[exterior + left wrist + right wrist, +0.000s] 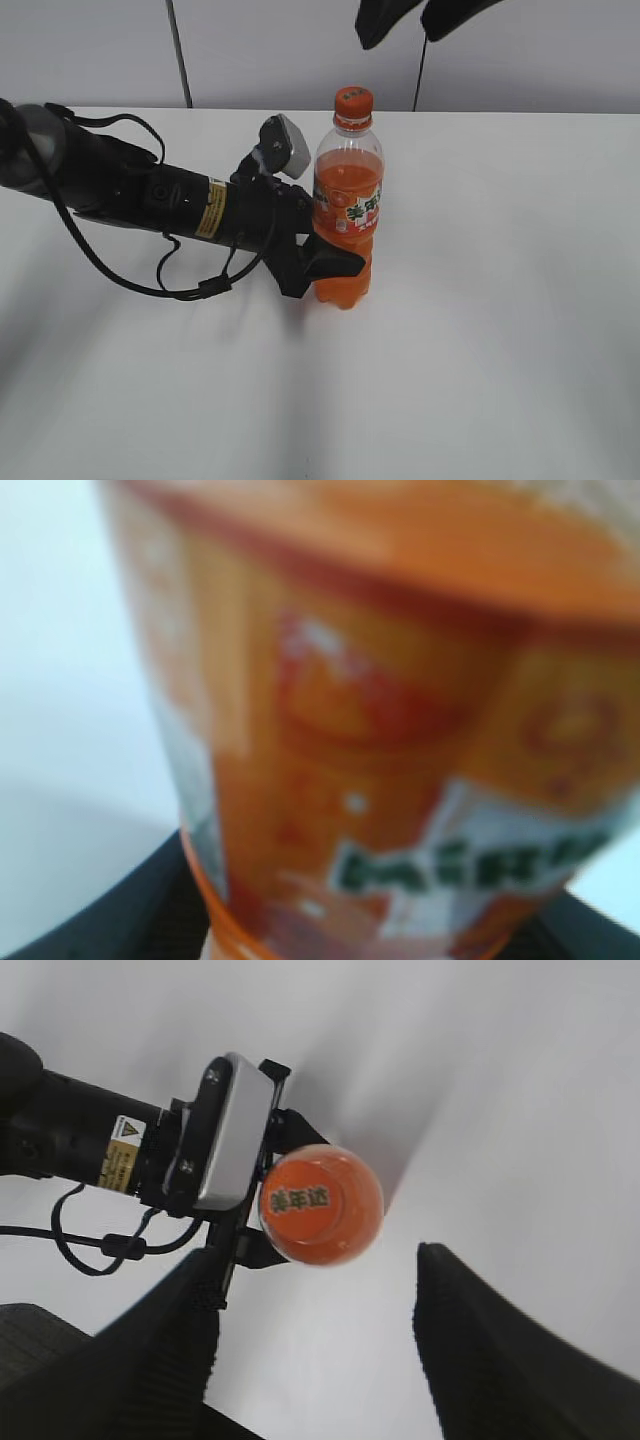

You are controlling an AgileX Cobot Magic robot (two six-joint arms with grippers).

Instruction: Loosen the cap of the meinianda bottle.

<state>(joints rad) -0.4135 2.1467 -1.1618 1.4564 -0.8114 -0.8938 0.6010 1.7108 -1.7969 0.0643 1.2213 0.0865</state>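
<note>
The meinianda bottle (347, 215) stands upright on the white table, full of orange soda, with its orange cap (353, 101) on top. My left gripper (325, 262) is shut on the bottle's lower body, just below the label. In the left wrist view the bottle's label (400, 730) fills the frame, blurred. My right gripper (420, 18) is open and empty, high above and behind the bottle. The right wrist view looks straight down on the cap (298, 1200), which lies above the open fingers (315, 1305).
The left arm (150, 195) with its black cables (190, 285) lies across the left of the white table (500, 330). A grey wall (300, 50) rises behind the table's far edge.
</note>
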